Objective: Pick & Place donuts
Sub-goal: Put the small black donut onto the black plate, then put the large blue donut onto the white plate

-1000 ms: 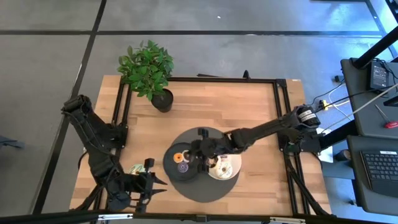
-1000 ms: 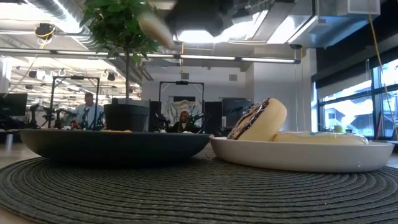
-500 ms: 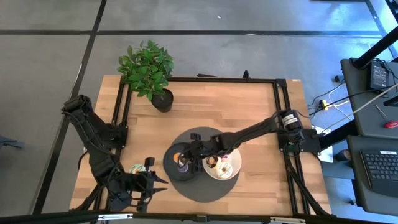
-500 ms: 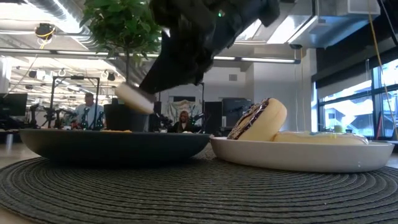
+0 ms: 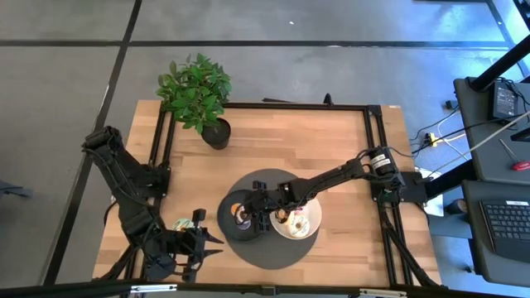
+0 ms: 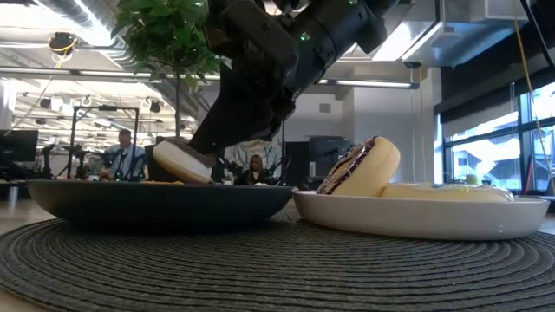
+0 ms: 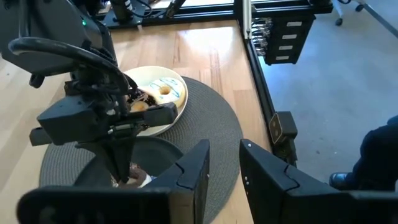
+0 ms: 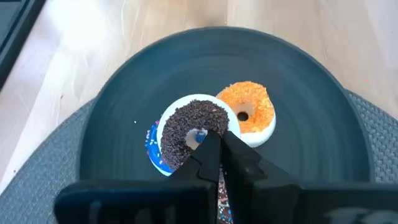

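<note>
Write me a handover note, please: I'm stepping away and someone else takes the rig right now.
Right gripper: jaws shut on the chocolate-sprinkled donut, low over the dark grey plate.
Left gripper: parked at the table's near left corner, jaws open, empty.
Done: orange donut and a blue-iced one lie in the dark plate.
Left: release this donut; the white plate holds more, including a light blue-iced donut.

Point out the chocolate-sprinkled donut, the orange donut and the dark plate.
chocolate-sprinkled donut [image 8: 186, 130]: right wrist view, sprinkled top face.
orange donut [image 8: 252, 106]: right wrist view, orange icing above the hole.
dark plate [image 8: 186, 68]: right wrist view, bare inner surface.
right gripper [image 8: 221, 155]: right wrist view, closed on the chocolate-sprinkled donut's rim.
</note>
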Tool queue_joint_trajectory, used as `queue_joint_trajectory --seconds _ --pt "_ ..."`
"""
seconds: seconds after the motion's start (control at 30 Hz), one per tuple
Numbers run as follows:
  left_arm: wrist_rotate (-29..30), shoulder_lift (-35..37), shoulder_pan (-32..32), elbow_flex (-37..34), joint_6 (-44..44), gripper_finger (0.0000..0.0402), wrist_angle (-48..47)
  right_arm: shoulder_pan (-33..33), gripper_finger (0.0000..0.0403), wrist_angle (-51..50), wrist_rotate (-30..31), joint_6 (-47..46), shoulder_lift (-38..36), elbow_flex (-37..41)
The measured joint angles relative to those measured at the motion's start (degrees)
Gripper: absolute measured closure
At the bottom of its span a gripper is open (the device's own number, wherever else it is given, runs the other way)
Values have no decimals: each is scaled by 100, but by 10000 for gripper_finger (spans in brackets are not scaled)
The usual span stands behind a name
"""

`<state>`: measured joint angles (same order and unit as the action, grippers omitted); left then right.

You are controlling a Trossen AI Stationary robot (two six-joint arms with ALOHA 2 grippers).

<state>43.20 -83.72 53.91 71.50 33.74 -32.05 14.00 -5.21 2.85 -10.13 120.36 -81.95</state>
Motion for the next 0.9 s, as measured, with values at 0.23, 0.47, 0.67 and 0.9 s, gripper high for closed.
queue_joint_trajectory --seconds 0.23,0.47,0.67,0.9 --pt "2 0 0 0 0 319 0 0 385 33 0 -4 0 0" --pt "2 0 0 0 -1 316 -2 2 351 8 0 -4 0 0" --pt "2 -2 0 0 0 319 -2 2 324 -2 0 -7 0 0" --pt "2 -2 0 0 -2 316 -2 2 312 -2 2 -7 0 0"
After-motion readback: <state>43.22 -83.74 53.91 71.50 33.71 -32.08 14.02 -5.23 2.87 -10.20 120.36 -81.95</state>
